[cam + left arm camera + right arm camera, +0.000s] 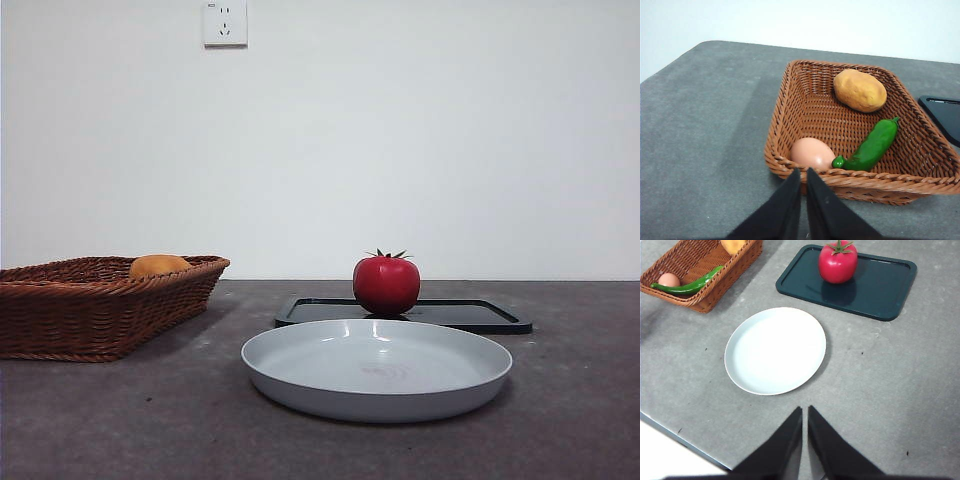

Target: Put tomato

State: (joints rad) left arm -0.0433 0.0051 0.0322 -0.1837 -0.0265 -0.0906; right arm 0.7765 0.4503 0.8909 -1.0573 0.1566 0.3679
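Both pincers, left [802, 172] and right [804, 410], hang clenched and empty above the table [900, 390], nothing grasped yet. Tomato [838, 262] stands upright on the dark tray [885, 290], just behind the bare plate [775, 350], probably its destination.

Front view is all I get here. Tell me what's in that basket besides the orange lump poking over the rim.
Observer: The lump is a potato. A green pepper lies in the basket too, out of your sight.
Operator: List anything else in there.
Observer: An egg, next to the pepper's stem end.
Operator: Now say where the tomato really sits.
Observer: On the dark tray, near the middle, apart from the plate.
Operator: Report the hands.
Observer: Left hand hangs shut just outside the basket; right hand hangs shut on the near side of the plate.
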